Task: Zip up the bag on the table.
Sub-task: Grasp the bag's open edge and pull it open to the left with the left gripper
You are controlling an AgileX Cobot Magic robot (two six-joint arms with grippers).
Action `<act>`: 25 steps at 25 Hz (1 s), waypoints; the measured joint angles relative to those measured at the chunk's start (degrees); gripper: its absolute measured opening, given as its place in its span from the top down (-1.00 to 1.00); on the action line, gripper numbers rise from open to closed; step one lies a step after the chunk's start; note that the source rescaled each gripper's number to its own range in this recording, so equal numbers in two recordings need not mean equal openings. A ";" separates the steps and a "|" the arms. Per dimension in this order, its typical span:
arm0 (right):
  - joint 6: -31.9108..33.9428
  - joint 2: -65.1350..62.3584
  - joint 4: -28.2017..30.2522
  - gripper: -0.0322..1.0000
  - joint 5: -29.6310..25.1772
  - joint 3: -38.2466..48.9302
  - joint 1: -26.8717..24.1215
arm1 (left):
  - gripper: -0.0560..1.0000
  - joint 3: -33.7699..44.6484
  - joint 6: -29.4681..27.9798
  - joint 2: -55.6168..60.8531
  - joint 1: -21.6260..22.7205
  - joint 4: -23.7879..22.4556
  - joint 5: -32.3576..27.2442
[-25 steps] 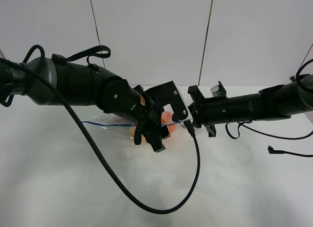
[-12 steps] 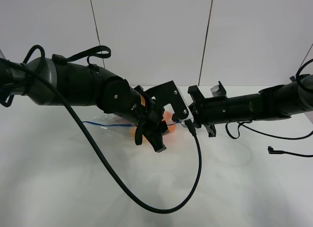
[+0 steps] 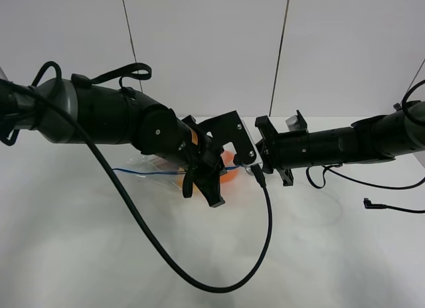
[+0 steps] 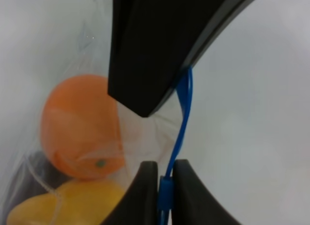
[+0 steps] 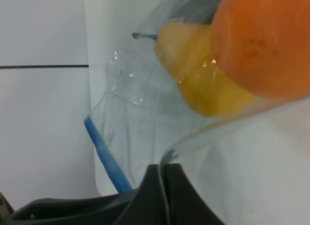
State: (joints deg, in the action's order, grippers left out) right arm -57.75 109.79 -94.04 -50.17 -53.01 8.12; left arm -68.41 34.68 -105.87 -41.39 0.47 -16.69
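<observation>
The clear plastic bag [image 3: 149, 170] lies on the white table [image 3: 80, 255], mostly hidden under my left arm. Its blue seal strip [image 3: 136, 168] runs to the left. My left gripper [image 3: 214, 172] is shut on the blue seal strip [image 4: 180, 123], which is pinched between the fingertips [image 4: 145, 186] in the left wrist view. Beside it show the orange [image 4: 80, 125], the yellow pear [image 4: 63, 208] and a dark item [image 4: 22, 186]. My right gripper [image 5: 163, 174] is shut on the bag's clear edge [image 5: 169, 154], next to the strip [image 5: 106, 162], pear [image 5: 203, 79] and orange [image 5: 266, 40].
A black cable [image 3: 199, 281] hangs from the left arm and loops over the front of the table. Thinner cables [image 3: 385, 205] lie at the right. A white panelled wall [image 3: 212, 49] stands behind the table. The two arms meet near the table's middle.
Almost nothing. The left gripper has shifted very slightly and the looping cable has swayed. Both grippers keep their hold on the bag.
</observation>
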 joint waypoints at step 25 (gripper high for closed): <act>1.57 0.00 6.58 0.94 -2.59 0.00 -7.98 | 0.89 0.00 0.38 0.00 14.02 -3.12 -3.42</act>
State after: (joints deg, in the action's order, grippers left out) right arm -56.18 109.79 -87.46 -52.76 -53.01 0.14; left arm -68.41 35.05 -105.87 -27.38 -2.65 -20.11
